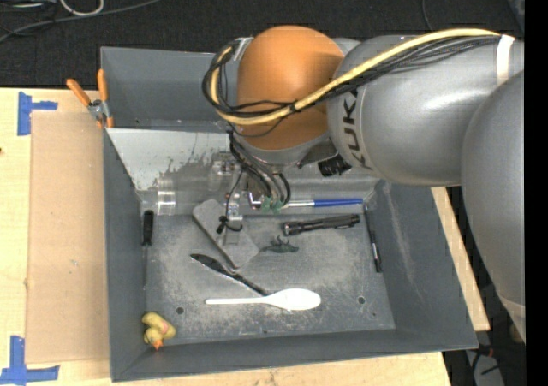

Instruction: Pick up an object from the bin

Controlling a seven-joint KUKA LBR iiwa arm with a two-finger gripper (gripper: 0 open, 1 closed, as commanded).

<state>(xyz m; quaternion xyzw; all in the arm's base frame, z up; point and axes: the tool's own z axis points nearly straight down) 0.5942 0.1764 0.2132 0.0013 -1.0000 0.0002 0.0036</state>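
The pincer [230, 222] is hanging low near the middle of the bin [120, 239], under the arm's orange cover and right over a flat grey slab [209, 215] that is lying on the bin's floor. Whether it is released or clenched I cannot tell, nor whether it is touching the slab. A clear plastic cup [181, 187] is lying on its side just left of the slab, with a black-handled screwdriver [146, 228] further left. To the right a blue pen [330, 203] and a black tool [321, 224] are lying side by side. Nearer the front a black spoon [218, 267], a white spoon [272, 299] and a yellow duck [157, 329] are resting
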